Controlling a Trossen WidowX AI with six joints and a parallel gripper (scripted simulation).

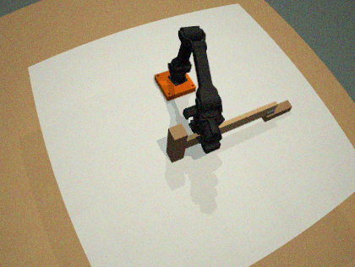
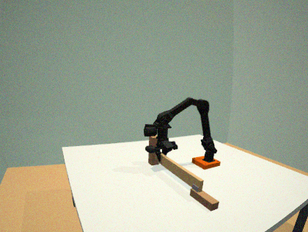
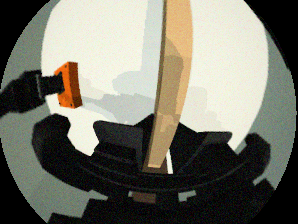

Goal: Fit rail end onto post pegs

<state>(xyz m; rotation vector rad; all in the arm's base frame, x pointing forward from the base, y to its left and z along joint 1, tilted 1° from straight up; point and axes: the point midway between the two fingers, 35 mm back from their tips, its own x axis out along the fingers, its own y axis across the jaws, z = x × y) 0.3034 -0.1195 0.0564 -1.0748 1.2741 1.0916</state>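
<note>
The long light wooden rail (image 1: 249,117) (image 2: 181,171) (image 3: 175,60) runs from the post to the low footboard block (image 1: 282,110) (image 2: 206,200). Its far end rests at the grey bracket (image 1: 270,111) (image 2: 196,187). My gripper (image 1: 203,136) (image 2: 161,156) (image 3: 158,116) is shut on the rail near its post end and holds that end off the table. The rail looks roughly level. The short dark post (image 1: 177,145) (image 2: 152,159) stands upright right at the rail's end. The pegs and holes are hidden, and I cannot tell whether the rail touches the post.
The orange base plate (image 1: 169,90) (image 2: 200,164) (image 3: 74,85) of the arm stands on the white table top (image 1: 106,203) (image 2: 121,205), to one side of the rail. The arm arches over from it to the post end. Shadows of the arm and post lie on the table.
</note>
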